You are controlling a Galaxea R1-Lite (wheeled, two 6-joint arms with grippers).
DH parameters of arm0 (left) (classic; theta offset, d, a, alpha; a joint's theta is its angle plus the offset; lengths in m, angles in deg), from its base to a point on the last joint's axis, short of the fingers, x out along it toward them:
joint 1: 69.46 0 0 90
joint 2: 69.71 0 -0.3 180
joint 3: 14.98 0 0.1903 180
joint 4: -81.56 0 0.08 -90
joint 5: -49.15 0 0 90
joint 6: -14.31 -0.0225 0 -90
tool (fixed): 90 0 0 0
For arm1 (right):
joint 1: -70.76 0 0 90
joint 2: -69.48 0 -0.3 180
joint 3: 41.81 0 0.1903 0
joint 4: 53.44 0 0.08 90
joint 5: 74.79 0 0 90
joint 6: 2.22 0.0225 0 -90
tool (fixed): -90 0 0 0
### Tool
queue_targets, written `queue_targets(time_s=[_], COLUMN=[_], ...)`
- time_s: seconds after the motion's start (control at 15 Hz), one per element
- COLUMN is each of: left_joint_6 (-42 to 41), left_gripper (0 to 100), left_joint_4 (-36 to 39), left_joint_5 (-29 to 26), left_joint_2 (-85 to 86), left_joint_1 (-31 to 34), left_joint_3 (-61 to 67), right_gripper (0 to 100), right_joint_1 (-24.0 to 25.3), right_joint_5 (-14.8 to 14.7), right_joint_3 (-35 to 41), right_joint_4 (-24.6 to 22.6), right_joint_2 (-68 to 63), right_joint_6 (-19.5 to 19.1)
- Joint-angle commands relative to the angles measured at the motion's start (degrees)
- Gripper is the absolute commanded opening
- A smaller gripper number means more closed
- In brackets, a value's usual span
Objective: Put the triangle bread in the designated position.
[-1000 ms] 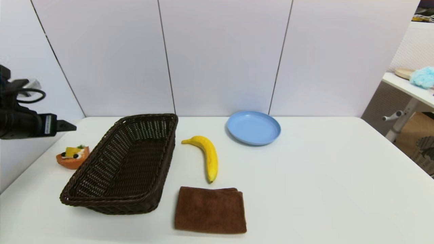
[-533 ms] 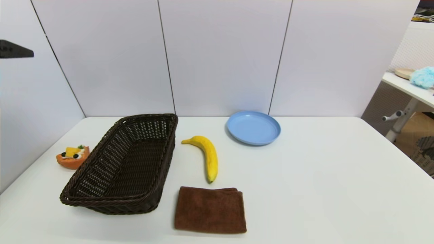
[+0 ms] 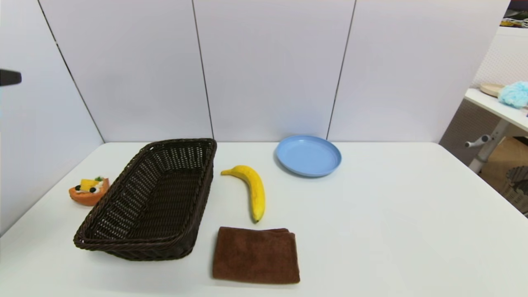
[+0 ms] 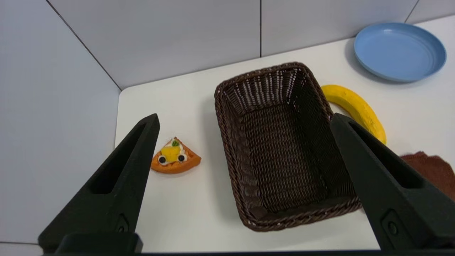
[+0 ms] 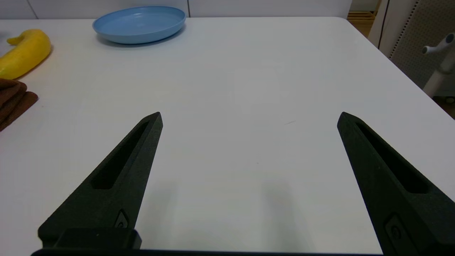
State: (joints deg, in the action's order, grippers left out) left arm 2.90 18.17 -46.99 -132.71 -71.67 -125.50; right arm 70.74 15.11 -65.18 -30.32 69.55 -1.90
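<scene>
The triangle bread (image 3: 88,191), an orange wedge with white cream, a yellow chunk and dark berries, lies on the white tabletop just left of the wicker basket (image 3: 123,181). In the left wrist view the bread (image 4: 175,156) rests far below my left gripper (image 4: 245,117), which hangs open and empty high above the table. Only a black tip of the left arm (image 3: 8,77) shows at the head view's left edge. My right gripper (image 5: 249,115) is open and empty over bare white table. No marker shows any designated position.
A dark brown wicker basket (image 4: 259,73) stands empty beside the bread. A yellow banana (image 3: 252,189), a folded brown cloth (image 3: 255,255) and a blue plate (image 3: 308,155) lie to its right. The side wall runs close to the bread.
My left arm has lifted away from just above the bread and pulled back to the left, almost out of the head view. The bread has stayed where it was.
</scene>
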Motion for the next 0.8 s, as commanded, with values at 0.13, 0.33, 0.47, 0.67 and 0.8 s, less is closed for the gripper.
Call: queue_targets(time_s=[0.13, 0.33, 0.47, 0.67, 0.8], left_joint_6=[-0.5, 0.1, -0.1, 0.1, 0.2], left_gripper=[100, 100, 100, 100, 100], left_joint_4=[4.6, 8.0, 13.7, 21.0, 23.5], left_joint_5=[1.5, 3.9, 4.2, 5.8, 7.9], left_joint_2=[15.2, 22.9, 27.3, 35.2, 39.5], left_joint_1=[-0.6, -0.3, 0.1, 0.2, 0.3], left_joint_3=[17.8, 30.5, 39.4, 53.2, 59.9], right_gripper=[100, 100, 100, 100, 100], right_joint_1=[0.0, 0.0, 0.0, 0.0, 0.0], right_joint_5=[0.0, 0.0, 0.0, 0.0, 0.0], right_joint_3=[0.1, 0.0, 0.0, 0.1, 0.0], right_joint_4=[0.0, 0.0, 0.0, 0.0, 0.0], right_joint_2=[-0.1, -0.1, -0.1, -0.1, -0.1], right_joint_6=[0.0, 0.0, 0.0, 0.0, 0.0])
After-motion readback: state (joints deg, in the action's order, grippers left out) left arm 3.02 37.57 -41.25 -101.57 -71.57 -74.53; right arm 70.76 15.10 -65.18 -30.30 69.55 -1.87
